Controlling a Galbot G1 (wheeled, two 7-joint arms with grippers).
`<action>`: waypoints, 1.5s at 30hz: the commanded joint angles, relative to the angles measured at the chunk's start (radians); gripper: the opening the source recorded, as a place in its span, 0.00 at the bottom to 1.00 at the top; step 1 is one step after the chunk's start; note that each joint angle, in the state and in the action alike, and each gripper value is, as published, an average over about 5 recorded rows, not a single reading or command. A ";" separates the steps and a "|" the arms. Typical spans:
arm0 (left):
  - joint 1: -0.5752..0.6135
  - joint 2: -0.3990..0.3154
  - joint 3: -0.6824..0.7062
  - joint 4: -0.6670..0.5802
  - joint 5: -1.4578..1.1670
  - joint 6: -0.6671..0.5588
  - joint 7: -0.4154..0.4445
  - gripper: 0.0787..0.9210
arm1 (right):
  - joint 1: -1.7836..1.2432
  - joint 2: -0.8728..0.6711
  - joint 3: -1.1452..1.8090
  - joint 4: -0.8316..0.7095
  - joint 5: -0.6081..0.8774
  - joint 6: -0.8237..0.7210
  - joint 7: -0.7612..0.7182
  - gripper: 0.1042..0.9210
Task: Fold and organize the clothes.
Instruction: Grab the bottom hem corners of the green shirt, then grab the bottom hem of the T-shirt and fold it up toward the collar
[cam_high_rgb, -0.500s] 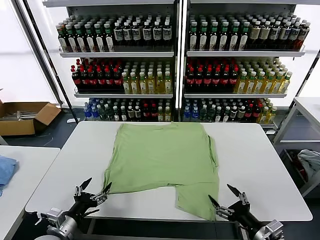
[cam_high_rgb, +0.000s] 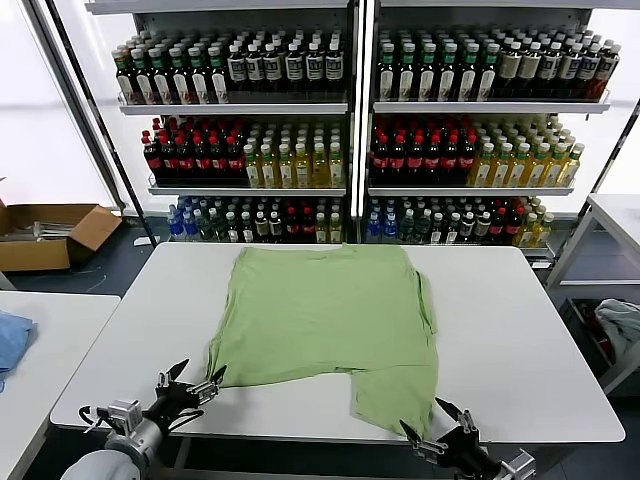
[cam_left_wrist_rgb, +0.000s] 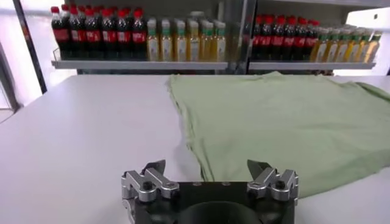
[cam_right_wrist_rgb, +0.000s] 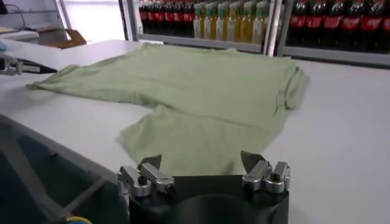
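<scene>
A plain light green shirt (cam_high_rgb: 330, 320) lies spread on the white table (cam_high_rgb: 520, 330), with one flap reaching toward the front edge. It also shows in the left wrist view (cam_left_wrist_rgb: 286, 122) and the right wrist view (cam_right_wrist_rgb: 201, 91). My left gripper (cam_high_rgb: 193, 379) is open and empty at the table's front left edge, just short of the shirt's near left corner. My right gripper (cam_high_rgb: 430, 425) is open and empty at the front edge, by the tip of the shirt's near right flap. The left gripper's own view (cam_left_wrist_rgb: 208, 170) and the right's (cam_right_wrist_rgb: 201, 161) show the jaws wide apart. The printed shirt is out of view.
Shelves of bottles (cam_high_rgb: 350, 130) stand behind the table. A second white table (cam_high_rgb: 40, 340) at the left holds a blue cloth (cam_high_rgb: 10, 340). A cardboard box (cam_high_rgb: 50, 235) sits on the floor. A pale cloth (cam_high_rgb: 620, 325) lies at the far right.
Both grippers have come down a little; the right one dropped lower and shifted left. The shirt has not moved.
</scene>
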 joint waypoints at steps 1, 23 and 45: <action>-0.031 0.017 0.013 0.025 -0.015 0.028 -0.022 0.88 | 0.004 0.016 -0.037 -0.009 -0.023 -0.024 0.014 0.83; -0.014 -0.011 0.061 0.028 -0.005 0.033 0.011 0.32 | 0.021 0.048 -0.023 -0.030 0.071 0.057 -0.004 0.07; 0.078 -0.032 0.007 -0.142 -0.013 0.008 -0.016 0.03 | -0.124 0.097 0.137 -0.042 0.410 0.289 -0.294 0.01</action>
